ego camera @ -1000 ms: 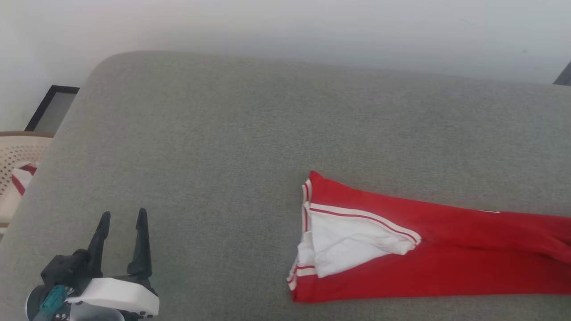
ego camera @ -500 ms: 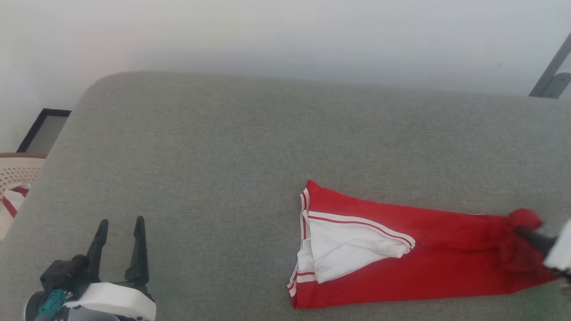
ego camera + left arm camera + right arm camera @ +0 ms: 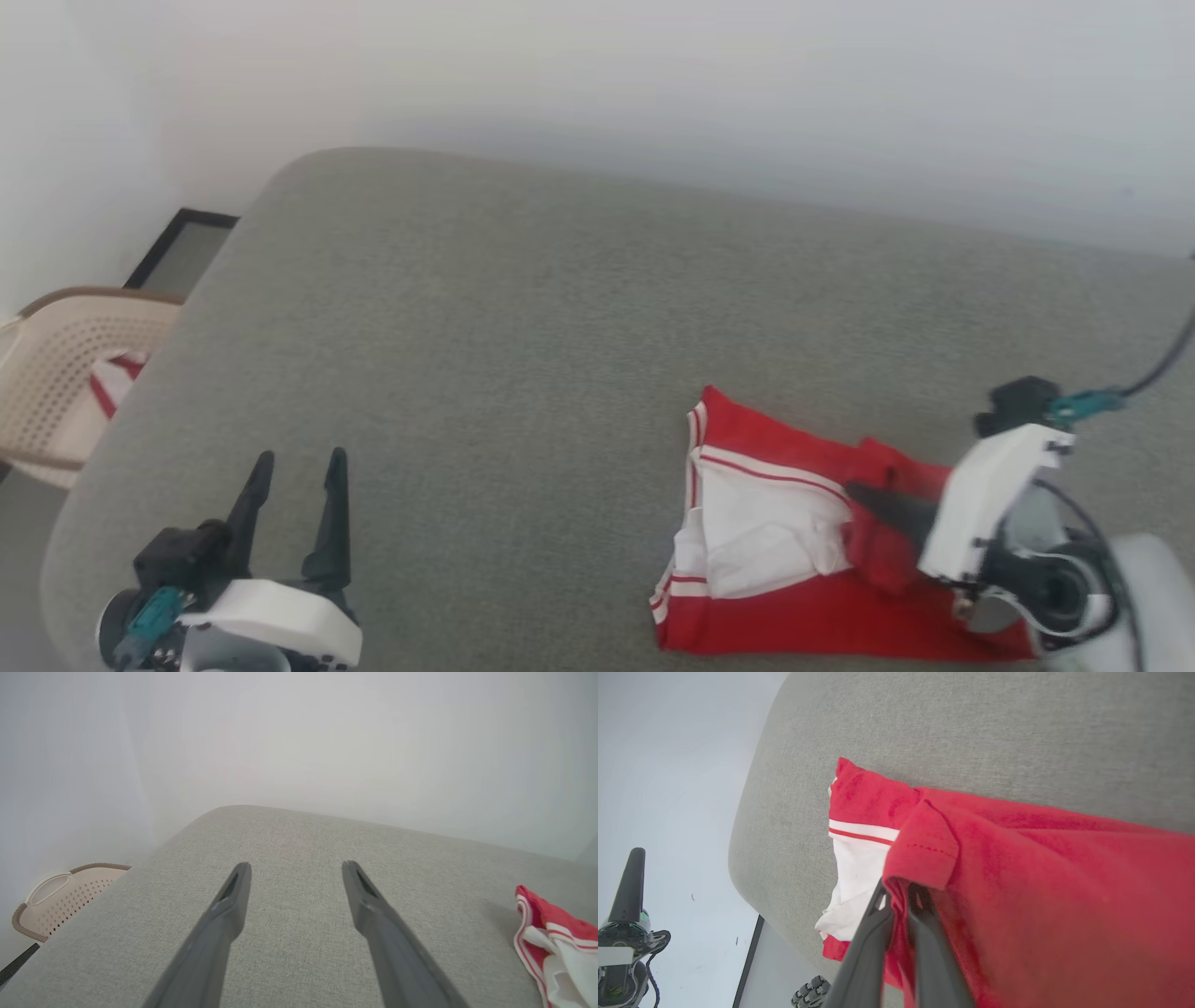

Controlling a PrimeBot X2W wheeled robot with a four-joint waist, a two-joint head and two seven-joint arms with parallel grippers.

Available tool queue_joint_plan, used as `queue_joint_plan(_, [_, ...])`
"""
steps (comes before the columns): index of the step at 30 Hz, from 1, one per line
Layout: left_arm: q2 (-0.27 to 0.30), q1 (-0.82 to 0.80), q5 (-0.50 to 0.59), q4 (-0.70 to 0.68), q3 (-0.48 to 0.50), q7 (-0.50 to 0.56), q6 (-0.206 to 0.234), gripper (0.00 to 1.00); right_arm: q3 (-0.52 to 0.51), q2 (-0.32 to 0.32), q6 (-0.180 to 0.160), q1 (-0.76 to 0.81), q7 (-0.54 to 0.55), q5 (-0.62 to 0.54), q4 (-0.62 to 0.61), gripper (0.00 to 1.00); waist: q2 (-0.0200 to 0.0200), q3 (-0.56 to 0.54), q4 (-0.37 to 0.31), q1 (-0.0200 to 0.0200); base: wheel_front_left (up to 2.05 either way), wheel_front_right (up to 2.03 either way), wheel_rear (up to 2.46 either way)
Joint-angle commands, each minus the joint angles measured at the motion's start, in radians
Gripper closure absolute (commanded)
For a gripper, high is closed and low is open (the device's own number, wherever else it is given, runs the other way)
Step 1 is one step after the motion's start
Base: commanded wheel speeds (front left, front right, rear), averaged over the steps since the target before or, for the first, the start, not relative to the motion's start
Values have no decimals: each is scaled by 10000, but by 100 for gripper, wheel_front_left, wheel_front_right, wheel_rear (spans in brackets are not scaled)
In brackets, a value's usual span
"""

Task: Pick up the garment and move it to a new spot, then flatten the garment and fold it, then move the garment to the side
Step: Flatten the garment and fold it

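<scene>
Red garment [image 3: 1041, 882], seemingly soft, bunches within the right gripper [image 3: 898, 886].

grey fabric bed [image 3: 523, 308] — red-and-white garment [image 3: 775, 607] on it

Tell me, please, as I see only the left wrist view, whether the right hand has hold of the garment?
Observer: Yes, the right hand is shut on a red hemmed edge of the garment.
Operator: Where is that edge held?
Observer: In the head view it is bunched up beside the white sleeve, above the rest of the red cloth.
Operator: Is anything inside that cream thing at my lower left?
Observer: The basket holds a white cloth with a red stripe.
</scene>
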Motion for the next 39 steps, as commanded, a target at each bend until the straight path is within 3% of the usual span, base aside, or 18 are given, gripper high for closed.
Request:
queue_joint_plan(1, [-24,-180,113,76,-74,-43,-55,0,203,186,-1,-148,-128,-114,134,100,0,15,265,-1,0,0,0])
queue_joint_plan(8, [-181,-622,142,260,-410,-43,-121,0,1251,765,-1,-942,-830,-571,1054,100,0,203,934,-1,0,0,0])
queue_joint_plan(16, [-336,-771,158,303,-469,-43,-157,0,2063,723,-1,-1497,-1680,-895,2180,98,0,321,1276,-1,0,0,0])
queue_joint_plan(17, [-351,-769,152,306,-458,-43,-160,0,2131,710,-1,-1552,-1744,-901,2306,80,0,323,1286,-1,0,0,0])
queue_joint_plan(18, [-357,-761,142,310,-436,-43,-159,0,2146,735,-1,-1600,-1856,-847,2382,34,0,324,1286,-1,0,0,0])
queue_joint_plan(19, [-366,-755,126,303,-401,-43,-151,0,2164,779,-1,-1641,-1880,-766,2466,0,0,320,1279,-1,0,0,0])
queue_joint_plan(26, [-279,-586,102,272,-205,-43,-163,0,2484,625,-1,-1811,-2038,-268,2206,0,0,186,970,-1,0,0,0])
queue_joint_plan(33, [-155,-379,68,201,13,-43,-171,0,2487,4,-1,-1471,-2585,-143,1224,0,0,-24,441,-1,0,0,0])
queue_joint_plan(39, [70,-92,68,73,203,-43,-173,0,2076,-847,-1,-921,-3994,-312,165,0,0,-240,-264,-1,0,0,0])
